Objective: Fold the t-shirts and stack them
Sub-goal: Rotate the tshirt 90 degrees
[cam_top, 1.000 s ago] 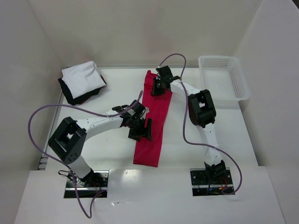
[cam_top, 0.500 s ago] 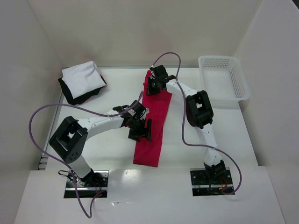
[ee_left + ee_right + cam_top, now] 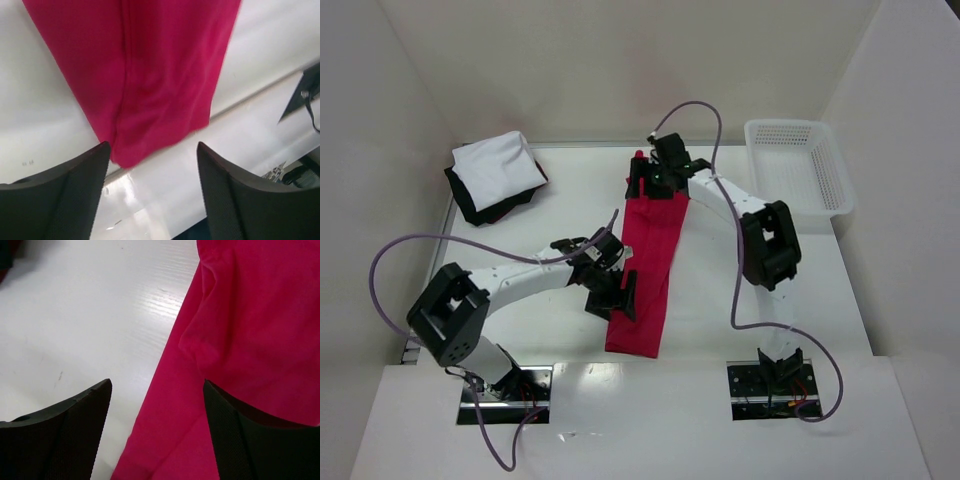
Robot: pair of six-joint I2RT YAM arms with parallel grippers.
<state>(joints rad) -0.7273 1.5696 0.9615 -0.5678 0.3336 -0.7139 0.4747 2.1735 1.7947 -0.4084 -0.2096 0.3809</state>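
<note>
Shifting toward the near hem of the crimson red cloth t-shirt [image 3: 660, 250], left gripper [image 3: 620, 298] gapes empty, as does right gripper [image 3: 648, 182] at far end: fold prob. next.

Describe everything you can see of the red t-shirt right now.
The red t-shirt is plain crimson soft cloth, folded lengthwise into a long narrow strip lying flat on the white table, slanting from the far middle toward the near edge. A lengthwise crease shows at its near end. The left pincer hangs open over the near part, the right pincer open over the far end; contact cannot be judged.
</note>
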